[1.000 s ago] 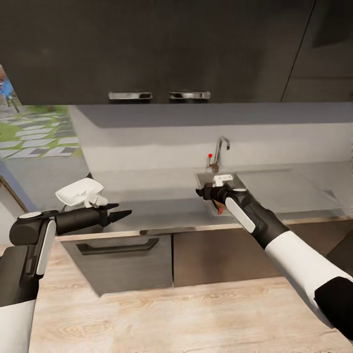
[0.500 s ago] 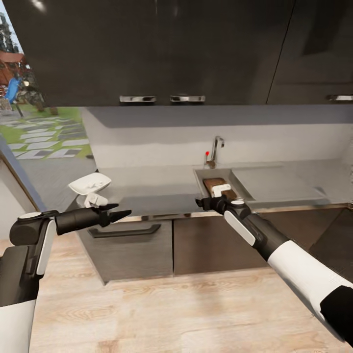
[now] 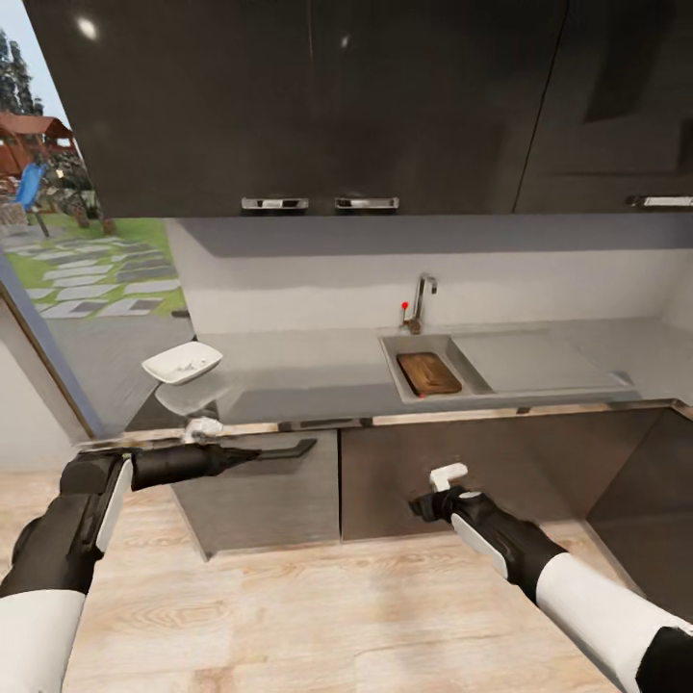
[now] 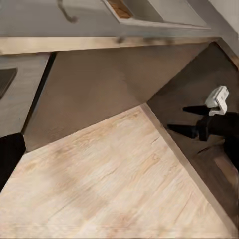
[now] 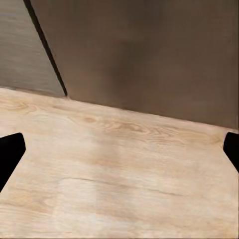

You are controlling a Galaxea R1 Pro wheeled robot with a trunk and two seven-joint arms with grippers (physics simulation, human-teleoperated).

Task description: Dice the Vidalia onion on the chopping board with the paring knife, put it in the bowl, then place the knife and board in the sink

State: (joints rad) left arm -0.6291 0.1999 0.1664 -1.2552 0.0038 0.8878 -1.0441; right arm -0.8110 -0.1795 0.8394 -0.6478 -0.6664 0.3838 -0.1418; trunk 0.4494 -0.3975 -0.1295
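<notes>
Right fingers now below countertop, spread, empty.

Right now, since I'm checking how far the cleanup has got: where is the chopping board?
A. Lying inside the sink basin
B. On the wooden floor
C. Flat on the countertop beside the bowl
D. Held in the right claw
A: in the head view the brown chopping board lies inside the sink basin below the tap, apart from the white bowl at the countertop's far left.

Both arms low — right end effector spread, left unclear.
</notes>
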